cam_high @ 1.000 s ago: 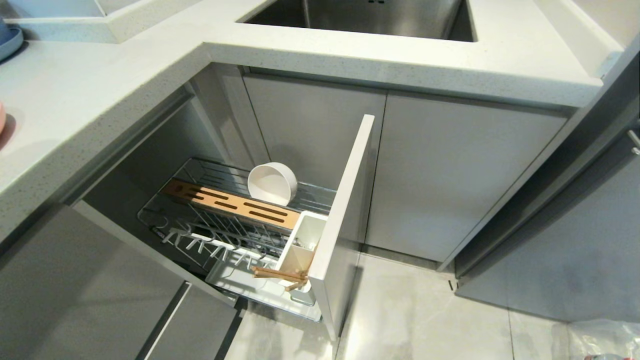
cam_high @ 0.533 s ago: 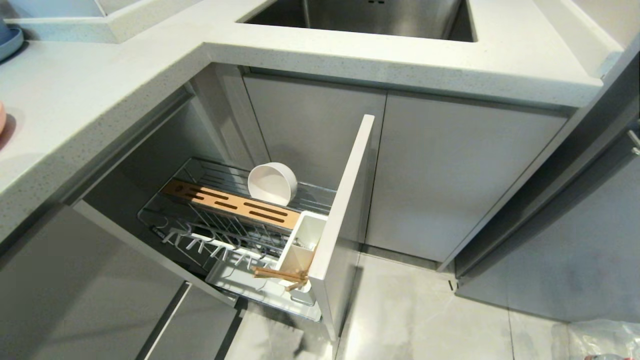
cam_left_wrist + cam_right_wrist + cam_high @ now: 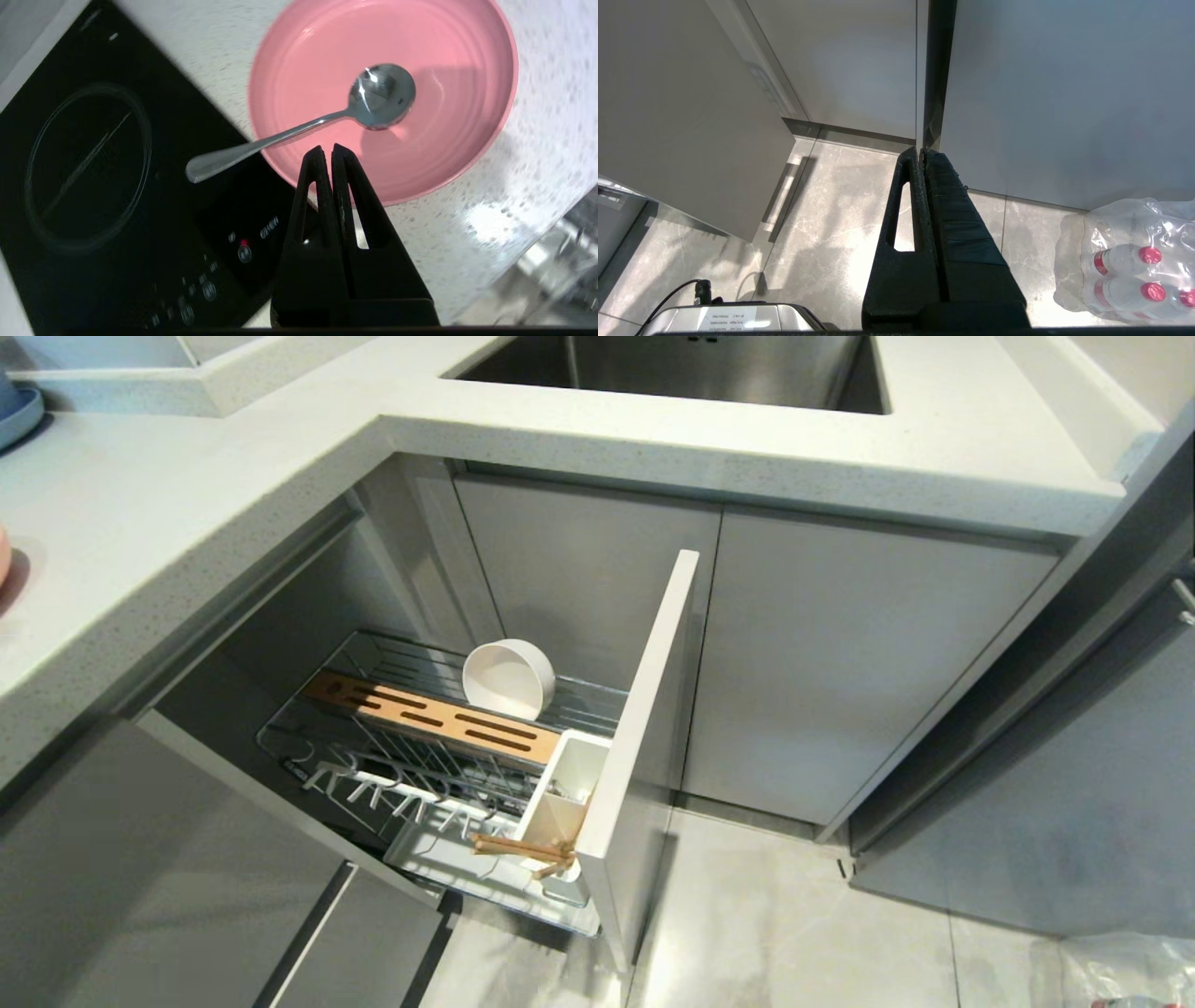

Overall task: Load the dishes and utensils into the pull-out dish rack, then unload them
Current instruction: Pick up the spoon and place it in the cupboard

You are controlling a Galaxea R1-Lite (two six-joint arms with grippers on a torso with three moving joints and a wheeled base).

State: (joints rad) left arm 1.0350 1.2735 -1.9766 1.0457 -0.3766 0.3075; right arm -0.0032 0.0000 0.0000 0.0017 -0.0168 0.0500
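The pull-out dish rack (image 3: 411, 761) stands drawn out below the counter. A cream-white bowl (image 3: 509, 679) leans on edge behind its orange-wood strip (image 3: 434, 716). Wooden chopsticks (image 3: 523, 852) lie tipped over the white utensil cup (image 3: 560, 798). In the left wrist view the shiny metal spoon (image 3: 303, 126) rests in a pink dish (image 3: 383, 93), handle sticking out over a black cooktop (image 3: 93, 186). My left gripper (image 3: 327, 148) hovers shut and empty just short of the handle. My right gripper (image 3: 920, 150) hangs shut over the floor, holding nothing. Neither arm shows in the head view.
The rack's tall pale cabinet front (image 3: 644, 747) juts into the aisle. A steel sink (image 3: 691, 369) sits in the speckled counter (image 3: 140, 523); a blue plate (image 3: 17, 415) lies far left. A pack of water bottles (image 3: 1129, 261) lies on the floor tiles.
A dark shadow that crossed the floor below the rack half a second ago is gone. The rack, the bowl and the chopsticks have not moved.
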